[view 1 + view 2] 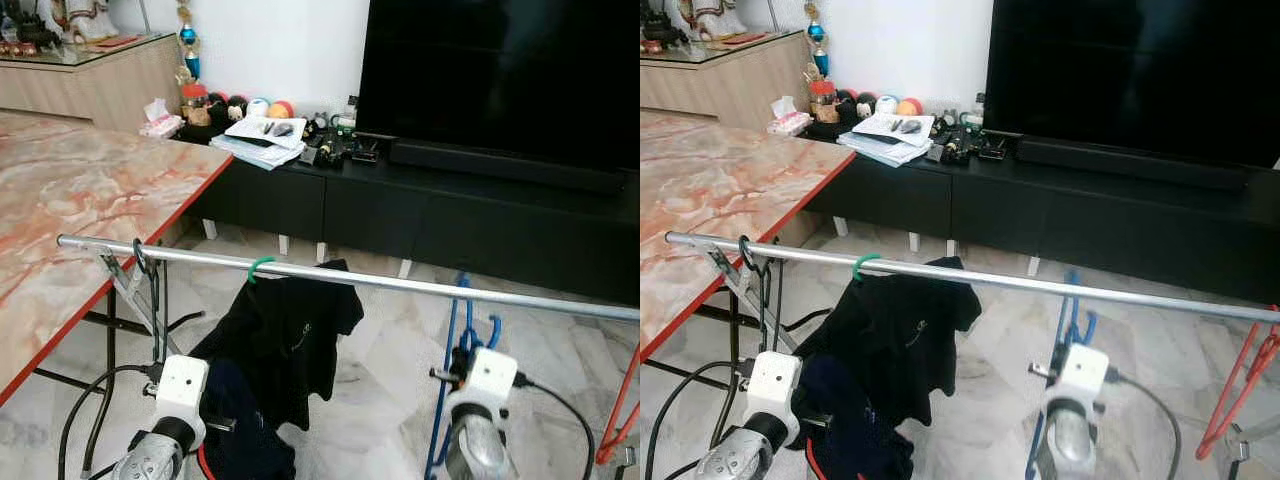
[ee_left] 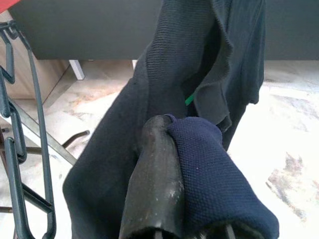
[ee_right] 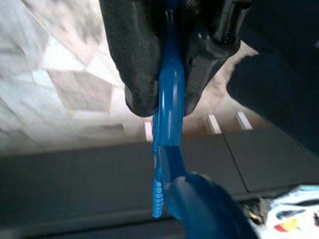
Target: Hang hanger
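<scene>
Nearest the camera, the right hand (image 3: 167, 74) is clamped on the blue hanger (image 1: 462, 330), its two black fingers (image 3: 137, 64) pinching the plastic from both sides. The hanger sits low on the right, under the silver rail (image 1: 420, 285) and near it, its hook end at about rail height; whether it touches the rail I cannot tell. The left hand (image 2: 172, 189) holds a fold of navy cloth (image 2: 214, 184) against one finger, low on the left beside the black shirt (image 1: 290, 335) that already hangs by a green hook (image 1: 258, 266).

To hang it well, I judge the right hand should lift the hook above the rail, carry it just past, and lower it into the bare stretch to the right of the black shirt. Keep the grip firm until the hook bears on the rail, then part the fingers. The red hanger (image 1: 1240, 385) at far right and the dark wire hangers (image 1: 148, 275) at the left end of the rail leave room between. Farther back stand the marble-topped surface (image 1: 70, 200) and the black TV cabinet (image 1: 450, 210).
</scene>
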Robot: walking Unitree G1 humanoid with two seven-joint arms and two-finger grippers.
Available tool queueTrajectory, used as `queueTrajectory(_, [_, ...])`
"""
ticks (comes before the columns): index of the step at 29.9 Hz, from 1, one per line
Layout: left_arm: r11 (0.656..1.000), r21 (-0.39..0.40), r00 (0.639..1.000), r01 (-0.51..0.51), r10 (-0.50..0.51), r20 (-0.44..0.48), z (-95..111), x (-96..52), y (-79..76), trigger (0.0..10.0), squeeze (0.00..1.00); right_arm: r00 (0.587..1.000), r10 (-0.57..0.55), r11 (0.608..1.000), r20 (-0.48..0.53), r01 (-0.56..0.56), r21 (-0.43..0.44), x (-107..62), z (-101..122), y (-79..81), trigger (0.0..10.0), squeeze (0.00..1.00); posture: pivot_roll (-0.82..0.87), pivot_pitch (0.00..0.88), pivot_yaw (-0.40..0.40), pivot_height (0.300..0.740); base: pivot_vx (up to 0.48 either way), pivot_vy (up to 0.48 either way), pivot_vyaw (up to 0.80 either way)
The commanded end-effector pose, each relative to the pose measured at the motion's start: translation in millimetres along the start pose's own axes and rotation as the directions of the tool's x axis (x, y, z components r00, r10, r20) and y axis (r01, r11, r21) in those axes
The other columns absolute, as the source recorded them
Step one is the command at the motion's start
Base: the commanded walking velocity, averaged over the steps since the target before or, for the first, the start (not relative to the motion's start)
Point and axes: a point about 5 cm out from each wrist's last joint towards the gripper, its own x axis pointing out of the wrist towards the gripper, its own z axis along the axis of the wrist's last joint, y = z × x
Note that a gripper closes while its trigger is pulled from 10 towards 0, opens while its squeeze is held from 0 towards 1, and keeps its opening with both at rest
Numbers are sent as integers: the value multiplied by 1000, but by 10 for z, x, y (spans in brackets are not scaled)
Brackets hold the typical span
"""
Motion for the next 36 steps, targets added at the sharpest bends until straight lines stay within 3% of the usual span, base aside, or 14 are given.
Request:
queueTrajectory(1, [1000,21,1000,-1,1,19,43,20,13,10000,0,1000,13,1000,4,-13,-17,40,38,35,10000,0,168,0,-8,740,0,0,0])
queueTrajectory(13, [1000,29,1000,4,-5,20,65,34,13,10000,0,996,46,996,-78,-51,-71,249,164,184,10000,0,174,3,1,740,0,0,0])
queueTrajectory(21, [1000,28,1000,8,-8,14,55,21,5,10000,0,978,105,989,-178,-122,-84,255,84,301,10000,0,175,7,1,740,0,0,0])
queueTrajectory(30, [999,36,1000,15,-16,8,47,9,1,10000,0,966,105,991,-236,-123,-60,197,-54,259,10000,0,174,10,3,740,0,0,0])
queueTrajectory(31, [999,37,1000,16,-16,8,46,9,1,10000,0,967,105,991,-232,-122,-60,194,-54,256,10000,702,175,10,2,740,0,0,0])
queueTrajectory(32, [999,38,1000,16,-16,7,45,8,1,10000,0,968,105,991,-230,-122,-59,192,-54,255,10000,702,175,10,2,740,0,0,0])
queueTrajectory(34, [999,38,1000,17,-17,7,43,7,-1,10000,0,976,89,993,-199,-103,-61,185,-38,224,10000,1000,174,9,1,740,0,0,0])
queueTrajectory(36, [999,39,1000,19,-19,7,42,6,-5,10000,0,983,81,993,-162,-94,-74,175,-18,194,10000,976,174,9,1,740,0,0,0])
